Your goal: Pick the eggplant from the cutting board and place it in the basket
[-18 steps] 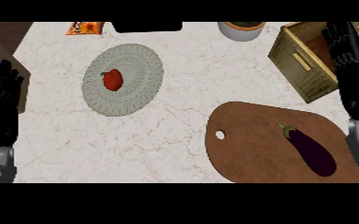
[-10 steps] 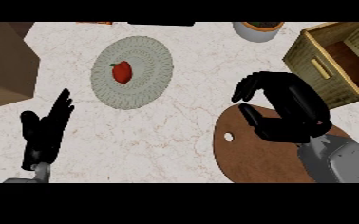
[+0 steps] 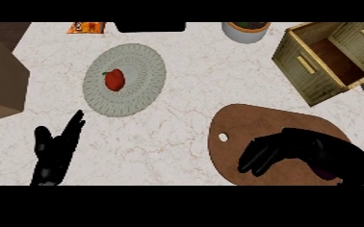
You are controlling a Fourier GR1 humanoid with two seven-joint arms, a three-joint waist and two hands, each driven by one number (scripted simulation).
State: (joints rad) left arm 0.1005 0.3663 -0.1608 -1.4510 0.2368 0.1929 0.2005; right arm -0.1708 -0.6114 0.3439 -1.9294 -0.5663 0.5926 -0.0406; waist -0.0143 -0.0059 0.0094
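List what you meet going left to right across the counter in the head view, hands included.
Left hand → woven plate holding a red bell pepper → brown cutting board → right hand curled over the board → wooden basket, open, at the far right. The eggplant shows only as a purple sliver under the right hand.

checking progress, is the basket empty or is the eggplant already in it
Empty, as far as shows: the basket has a bare brown floor. The right robot hand is curled over the cutting board.
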